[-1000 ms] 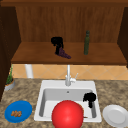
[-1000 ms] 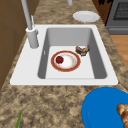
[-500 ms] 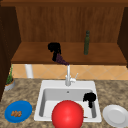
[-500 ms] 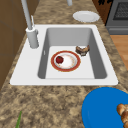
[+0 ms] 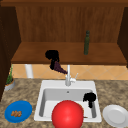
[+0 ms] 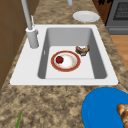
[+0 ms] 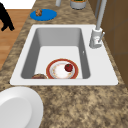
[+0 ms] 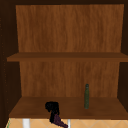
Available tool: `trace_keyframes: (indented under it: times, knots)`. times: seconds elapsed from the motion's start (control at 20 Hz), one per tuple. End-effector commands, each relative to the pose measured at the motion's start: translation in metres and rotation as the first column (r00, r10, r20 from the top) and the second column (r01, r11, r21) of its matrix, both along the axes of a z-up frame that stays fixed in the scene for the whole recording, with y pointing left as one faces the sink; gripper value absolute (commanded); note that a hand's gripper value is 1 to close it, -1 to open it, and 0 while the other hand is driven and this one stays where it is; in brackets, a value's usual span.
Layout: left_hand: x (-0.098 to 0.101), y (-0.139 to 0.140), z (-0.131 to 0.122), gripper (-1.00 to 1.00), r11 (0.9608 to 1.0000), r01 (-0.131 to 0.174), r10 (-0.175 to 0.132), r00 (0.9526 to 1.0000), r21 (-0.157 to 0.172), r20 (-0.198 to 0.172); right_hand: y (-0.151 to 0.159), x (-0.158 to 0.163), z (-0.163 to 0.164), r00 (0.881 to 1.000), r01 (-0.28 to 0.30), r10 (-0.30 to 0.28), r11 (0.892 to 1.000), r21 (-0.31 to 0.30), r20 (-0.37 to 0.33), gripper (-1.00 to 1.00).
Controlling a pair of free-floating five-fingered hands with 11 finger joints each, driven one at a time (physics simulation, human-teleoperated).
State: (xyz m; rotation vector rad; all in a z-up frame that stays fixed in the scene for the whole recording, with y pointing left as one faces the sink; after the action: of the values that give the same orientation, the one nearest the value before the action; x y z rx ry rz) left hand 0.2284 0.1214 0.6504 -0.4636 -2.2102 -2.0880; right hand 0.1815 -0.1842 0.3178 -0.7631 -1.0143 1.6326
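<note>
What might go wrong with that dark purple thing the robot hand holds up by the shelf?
The left robot hand grips a dark purple eggplant at the front edge of the wooden shelf, right above the faucet. If the grip slips, the eggplant could strike the faucet or drop into the sink onto the red-rimmed plate with the small red fruit. Swung further along the shelf, it might topple the green bottle.

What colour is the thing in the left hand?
Dark purple, held by the left hand; front view shows it best.
</note>
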Motion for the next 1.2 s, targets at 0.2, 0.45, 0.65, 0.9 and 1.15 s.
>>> trace_keyframes:
  times: [0.2,0.45,0.65,0.9,1.15]
  knots:
    - [-0.044,0.006,-0.021,1.00,0.9981,0.055,-0.055,0.9985,0.028,-0.002,0.000,0.000,0.000,1.000,0.000,0.000,1.000,0.000,0.000,0.00]
    - [-0.063,0.007,-0.044,1.00,0.9981,0.062,-0.062,0.9981,0.007,-0.005,0.000,0.000,0.000,1.000,0.000,0.000,1.000,0.000,0.000,0.00]
    - [-0.077,0.012,-0.076,1.00,0.9990,0.044,-0.044,0.9990,0.005,-0.004,0.000,0.000,0.000,1.000,0.000,0.000,1.000,0.000,0.000,0.00]
    - [-0.070,0.039,-0.116,1.00,0.9996,0.026,-0.026,0.9996,0.004,-0.005,0.000,0.000,0.000,1.000,0.000,0.000,1.000,0.000,0.000,0.00]
    - [-0.055,0.071,-0.153,1.00,0.9999,0.010,-0.010,0.9999,0.009,-0.008,0.000,0.000,0.000,1.000,0.000,0.000,1.000,0.000,0.000,0.00]
